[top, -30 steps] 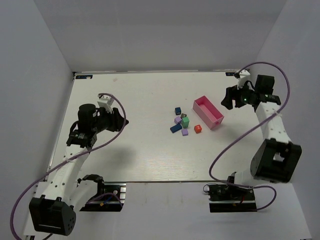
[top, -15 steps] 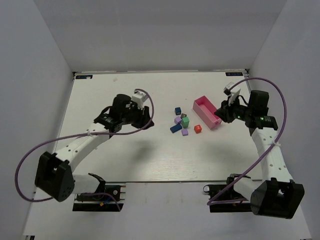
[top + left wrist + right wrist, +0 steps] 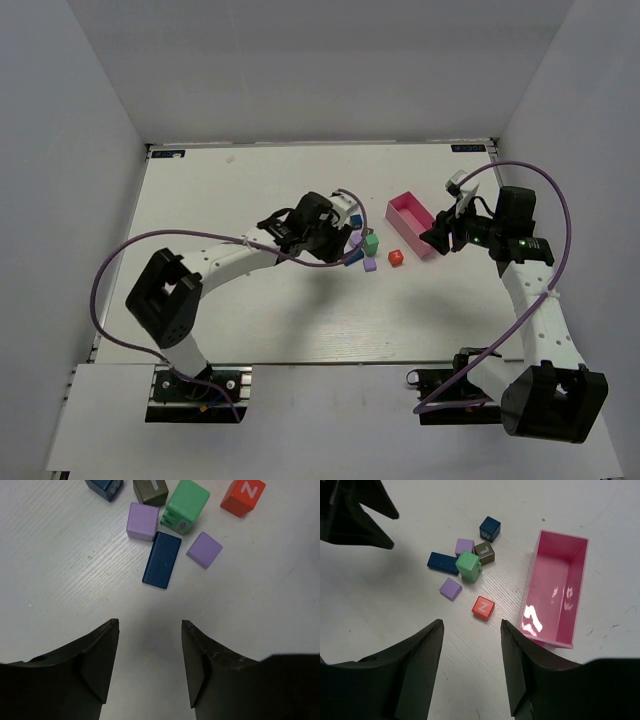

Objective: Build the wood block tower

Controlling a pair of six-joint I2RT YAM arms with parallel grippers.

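The wood blocks lie loose in a small cluster mid-table. In the left wrist view I see a dark blue brick (image 3: 161, 566), two lilac cubes (image 3: 142, 521) (image 3: 204, 550), a green block (image 3: 186, 506), a red cube with a white Z (image 3: 242, 496), an olive cube (image 3: 151, 491) and a blue cube (image 3: 105, 486). My left gripper (image 3: 150, 622) is open and empty, just short of the blue brick, above the table. My right gripper (image 3: 472, 622) is open and empty, hovering near the red cube (image 3: 483, 607). In the top view the left gripper (image 3: 340, 242) covers part of the cluster.
A pink rectangular tray (image 3: 547, 637) stands empty right of the blocks, close under my right gripper (image 3: 436, 238) in the top view, where the tray (image 3: 415, 222) lies at an angle. White walls enclose the table.
My left arm has swung far to the right, from the table's left side to the block cluster. My right gripper has moved left and down to the pink tray.
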